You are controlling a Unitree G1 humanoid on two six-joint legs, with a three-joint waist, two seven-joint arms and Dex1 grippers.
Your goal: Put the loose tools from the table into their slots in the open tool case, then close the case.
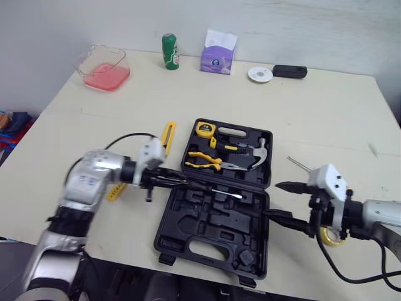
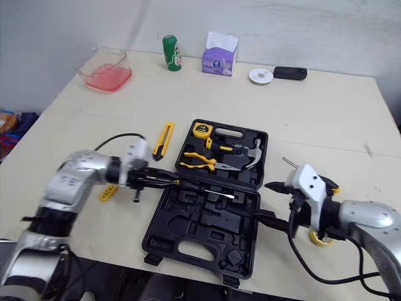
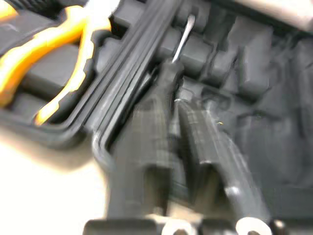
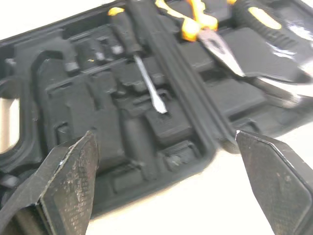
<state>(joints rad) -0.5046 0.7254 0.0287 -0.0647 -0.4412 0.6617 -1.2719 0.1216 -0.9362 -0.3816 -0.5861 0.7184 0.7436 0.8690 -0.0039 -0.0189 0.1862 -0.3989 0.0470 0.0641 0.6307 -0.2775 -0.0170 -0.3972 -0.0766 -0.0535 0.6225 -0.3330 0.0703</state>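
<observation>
The black tool case [image 1: 188, 251] lies open in the middle of the table. Its far half holds a yellow tape measure [image 1: 203, 129], yellow-handled pliers [image 1: 207, 160] and a hammer [image 1: 254, 155]. My left gripper [image 1: 178, 182] is almost shut, holding nothing, by a black-handled screwdriver [image 1: 216, 190], which lies in the near half just beside the hinge. In the right wrist view the screwdriver [image 4: 142, 68] lies on the moulded slots. My right gripper [image 1: 285, 202] stands open at the case's right edge, nothing between its fingers [image 4: 68, 176].
A yellow utility knife [image 1: 168, 135] lies left of the case and a small yellow tool [image 1: 114, 191] lies under my left arm. A second screwdriver and a yellow ring [image 1: 329, 237] lie right. Pink tub [image 1: 103, 69], green can [image 1: 170, 51], tissue box [image 1: 218, 55] stand far back.
</observation>
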